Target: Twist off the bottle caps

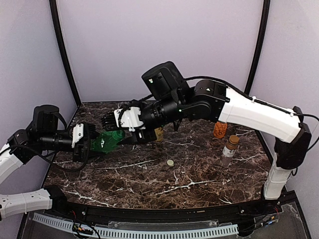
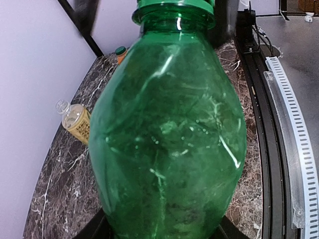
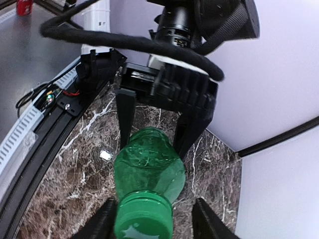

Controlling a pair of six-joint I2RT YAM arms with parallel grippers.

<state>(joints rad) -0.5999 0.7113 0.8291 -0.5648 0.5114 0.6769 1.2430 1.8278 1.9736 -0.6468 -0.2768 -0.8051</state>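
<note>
My left gripper [image 1: 89,144] is shut on the body of the all-green bottle [image 1: 107,141], holding it level above the table with its neck pointing right. In the left wrist view this bottle [image 2: 169,134] fills the frame. The bottle's green cap [image 3: 144,221] sits between the fingers of my right gripper [image 3: 155,226], which stands open. Its left finger [image 3: 99,226] is close beside the cap and its right finger [image 3: 209,224] is clear of it. Behind the grippers stands a bottle with yellow liquid [image 2: 77,122]. The squat orange bottle [image 1: 220,129] and a slim clear bottle [image 1: 230,149] stand at the right.
A small pale loose cap [image 1: 170,162] lies on the dark marble table [image 1: 199,184] near its middle. Black frame posts and pale walls close the back and sides. A black rail [image 2: 259,124] runs along the near edge.
</note>
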